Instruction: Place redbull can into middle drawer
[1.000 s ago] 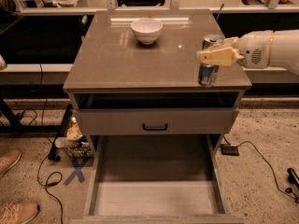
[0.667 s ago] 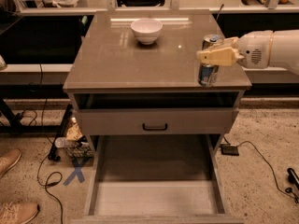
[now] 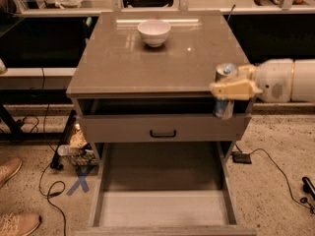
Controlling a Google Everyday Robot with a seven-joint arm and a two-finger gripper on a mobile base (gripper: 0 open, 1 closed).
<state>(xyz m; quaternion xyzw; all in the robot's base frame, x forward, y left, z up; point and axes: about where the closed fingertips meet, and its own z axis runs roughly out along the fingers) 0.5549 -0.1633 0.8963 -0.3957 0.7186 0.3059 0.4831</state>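
The redbull can point(image 3: 224, 106) is a slim silver-and-blue can, held upright in my gripper point(image 3: 230, 89). The gripper's tan fingers point(image 3: 236, 89) are shut around the can's middle, and the white arm point(image 3: 283, 80) reaches in from the right. The can hangs at the cabinet's front right corner, just past the countertop edge. It is above the right side of the middle drawer point(image 3: 162, 208). That drawer is pulled out wide below, and its pale floor is bare.
A white bowl point(image 3: 154, 32) stands at the back of the countertop point(image 3: 147, 63). A closed drawer front with a black handle point(image 3: 163, 133) sits above the open drawer. Cables, a blue X mark point(image 3: 80, 181), clutter and shoes point(image 3: 17, 223) lie on the floor to the left.
The gripper has carried the can forward, from over the countertop's right front to just past its front edge, above the open drawer.
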